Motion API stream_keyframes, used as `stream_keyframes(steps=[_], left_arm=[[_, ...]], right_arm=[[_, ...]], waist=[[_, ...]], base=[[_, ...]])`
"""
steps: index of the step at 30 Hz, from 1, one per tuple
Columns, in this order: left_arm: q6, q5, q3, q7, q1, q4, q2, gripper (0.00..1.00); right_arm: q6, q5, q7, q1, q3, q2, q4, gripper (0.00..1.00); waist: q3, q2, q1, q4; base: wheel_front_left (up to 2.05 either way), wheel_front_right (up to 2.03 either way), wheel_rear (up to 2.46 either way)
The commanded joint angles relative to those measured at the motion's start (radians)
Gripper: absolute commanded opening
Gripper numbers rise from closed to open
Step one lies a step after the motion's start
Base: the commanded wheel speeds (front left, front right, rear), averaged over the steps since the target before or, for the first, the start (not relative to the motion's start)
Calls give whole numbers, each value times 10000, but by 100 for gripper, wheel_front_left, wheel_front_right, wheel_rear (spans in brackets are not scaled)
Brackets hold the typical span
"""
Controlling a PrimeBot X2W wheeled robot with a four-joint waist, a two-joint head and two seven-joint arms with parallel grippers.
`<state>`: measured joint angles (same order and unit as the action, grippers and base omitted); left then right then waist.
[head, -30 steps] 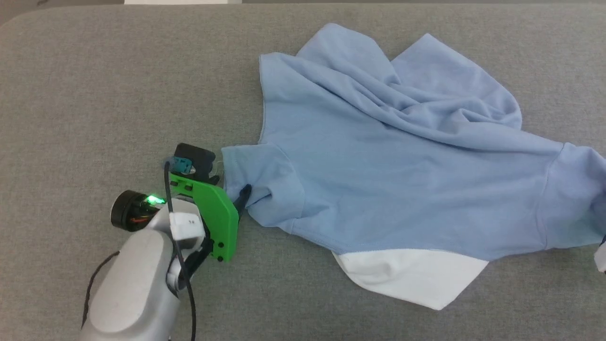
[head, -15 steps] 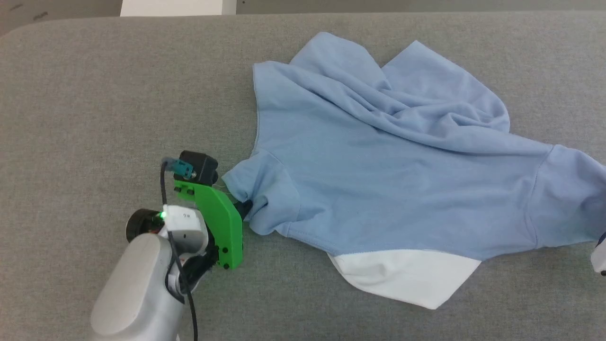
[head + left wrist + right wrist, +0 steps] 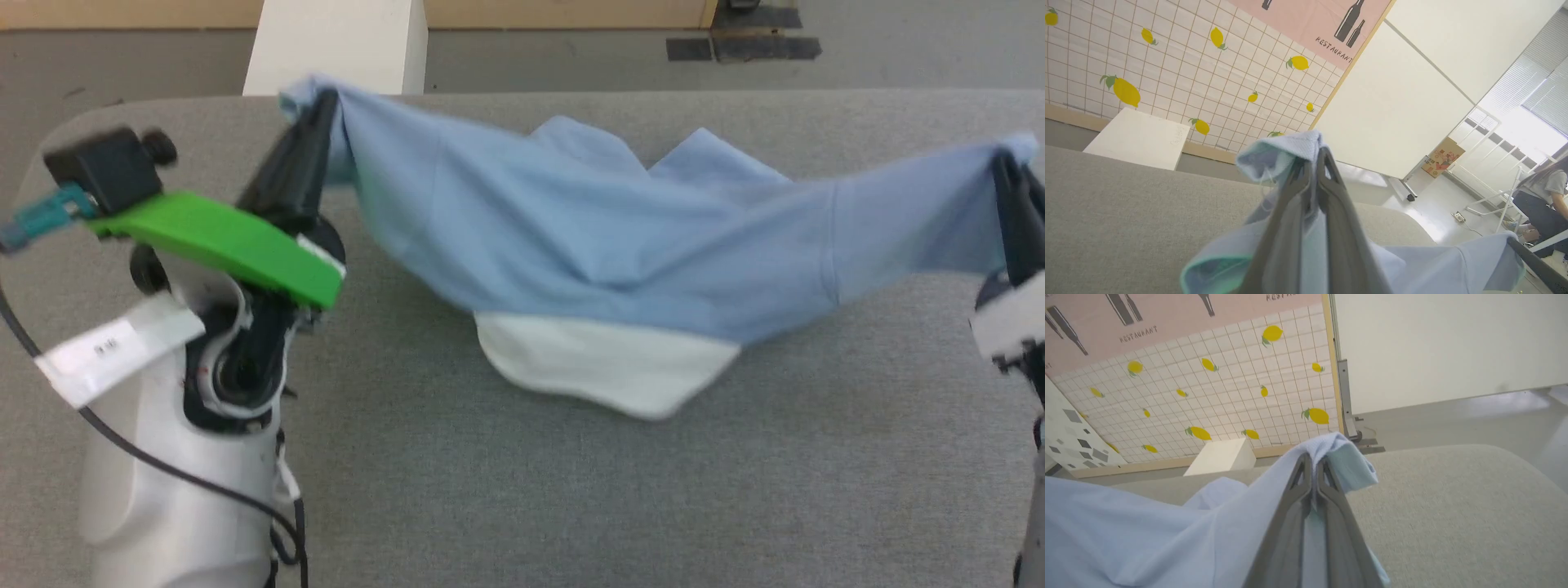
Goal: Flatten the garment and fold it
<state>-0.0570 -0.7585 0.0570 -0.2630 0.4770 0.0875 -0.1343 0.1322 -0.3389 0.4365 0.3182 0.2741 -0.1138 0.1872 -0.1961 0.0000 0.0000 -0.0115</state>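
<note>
Grey cloth-covered tabletop (image 3: 571, 490) with rounded corners; a lemon-tiled wall (image 3: 1167, 61) and a white block (image 3: 343, 41) stand beyond its far edge. Garment (image 3: 612, 237) is raised and strung across the tabletop's width between both claws. Left claw (image 3: 321, 106) is over the far left corner, fingers pressed together on a bunched end of blue cloth, likely a sleeve. Right claw (image 3: 1006, 167) is at the right edge, fingers likewise clamped on the opposite end. The middle of the garment sags: its white lower panel droops and hangs above the tabletop about midway between the side edges, and loose blue folds lie toward the far edge. Judged step: flattening, at the lift-and-spread stage; folding not begun. The next move likely calls for drawing the claws apart to take up the sag, then lowering both ends evenly so the white panel lies out flat and does not tuck under. One container noted: a cardboard box (image 3: 1443, 157) on the floor far off in the left wrist view, contents not discernible, no apparent part in the work.
</note>
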Motion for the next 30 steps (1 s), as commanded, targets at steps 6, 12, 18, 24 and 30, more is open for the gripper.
stream_keyframes(steps=[6, 12, 18, 24, 30], left_arm=[[627, 605, 151, -461, 2196, -267, -169, 0], [1206, 1249, 156, -792, 4497, -1624, -476, 0], [1172, 2163, 675, -1365, 6353, -3071, -1229, 0], [1200, 2440, 999, -1728, 7675, -3997, -1260, 0], [1380, 2695, 1109, -1507, 8676, -4399, -1166, 0]], right_arm=[[-15, -31, 282, 2305, -898, -364, 25, 0], [-15, 315, 418, 4866, -1509, -746, -986, 0], [-15, 996, 514, 6938, -1601, -914, -2946, 0], [-15, 1581, 589, 8126, -1699, -787, -4567, 0], [-15, 2231, 678, 9318, -1336, -437, -5443, 0]], waist=[[548, 0, 0, -152], [809, 0, 0, -264], [912, 0, 0, -352], [692, 0, 0, -320], [-409, 0, 0, -332]], base=[[0, 0, 0], [0, 0, 0], [0, 0, 0], [0, 0, 0], [0, 0, 0]])
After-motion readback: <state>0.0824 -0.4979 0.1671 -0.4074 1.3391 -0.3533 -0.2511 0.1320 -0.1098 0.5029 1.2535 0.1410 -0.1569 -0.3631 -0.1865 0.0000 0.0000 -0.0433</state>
